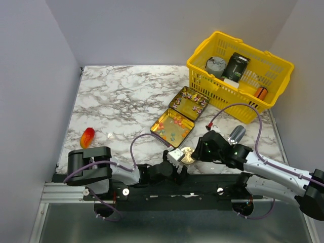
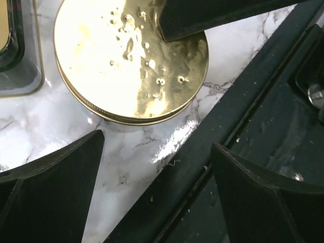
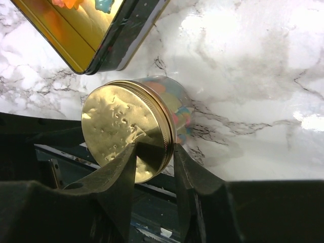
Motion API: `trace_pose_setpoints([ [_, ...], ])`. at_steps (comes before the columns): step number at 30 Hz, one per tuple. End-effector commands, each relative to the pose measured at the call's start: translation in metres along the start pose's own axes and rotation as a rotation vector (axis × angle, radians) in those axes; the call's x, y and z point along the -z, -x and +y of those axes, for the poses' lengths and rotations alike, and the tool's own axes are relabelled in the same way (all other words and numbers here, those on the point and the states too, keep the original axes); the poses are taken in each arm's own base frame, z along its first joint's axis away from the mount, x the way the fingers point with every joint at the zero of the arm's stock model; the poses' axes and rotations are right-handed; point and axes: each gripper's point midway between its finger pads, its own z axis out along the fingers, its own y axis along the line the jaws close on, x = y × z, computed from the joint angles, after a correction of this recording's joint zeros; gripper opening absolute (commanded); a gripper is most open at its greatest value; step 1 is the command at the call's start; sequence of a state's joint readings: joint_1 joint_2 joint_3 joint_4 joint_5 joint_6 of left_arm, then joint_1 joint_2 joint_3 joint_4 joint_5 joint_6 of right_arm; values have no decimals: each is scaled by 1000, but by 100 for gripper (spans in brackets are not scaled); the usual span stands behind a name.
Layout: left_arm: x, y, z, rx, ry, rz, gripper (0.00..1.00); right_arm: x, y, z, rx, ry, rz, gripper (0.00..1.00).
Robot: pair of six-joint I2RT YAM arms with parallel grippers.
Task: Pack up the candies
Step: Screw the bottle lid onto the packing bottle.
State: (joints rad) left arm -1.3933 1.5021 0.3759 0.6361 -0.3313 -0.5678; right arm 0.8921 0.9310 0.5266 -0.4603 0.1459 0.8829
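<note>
The right tool [image 3: 153,152] is part open at the rim of the gold lid [image 3: 121,126] on a jar [image 3: 188,107] of candies [image 3: 177,119]; the left tool [image 2: 157,146] stands wide open above the marble bench [image 2: 30,136].

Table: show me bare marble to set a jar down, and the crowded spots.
Free: the far-left marble between back wall, tin and lump. Crowded: near centre, where the left gripper and right gripper meet at the jar; far right, the basket.

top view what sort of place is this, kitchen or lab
Probably a robot test bench, not a kitchen: plain grey walls box in the marble-patterned table, and the left arm and right arm mount on a metal rail.
</note>
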Motion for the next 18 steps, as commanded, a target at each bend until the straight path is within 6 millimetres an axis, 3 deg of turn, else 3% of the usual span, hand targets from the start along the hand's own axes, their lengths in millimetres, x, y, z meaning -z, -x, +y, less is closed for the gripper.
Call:
trace_pose_setpoints([
  [1,-8,36,10,-54,110,-221,99,9,-10,-19,37,-87,46,41],
  [10,-21,52,13,-75,151,-349,99,15,-20,-26,16,-84,71,35],
  [18,-32,44,-3,-94,58,-343,96,15,-28,-22,-2,-46,94,29],
])
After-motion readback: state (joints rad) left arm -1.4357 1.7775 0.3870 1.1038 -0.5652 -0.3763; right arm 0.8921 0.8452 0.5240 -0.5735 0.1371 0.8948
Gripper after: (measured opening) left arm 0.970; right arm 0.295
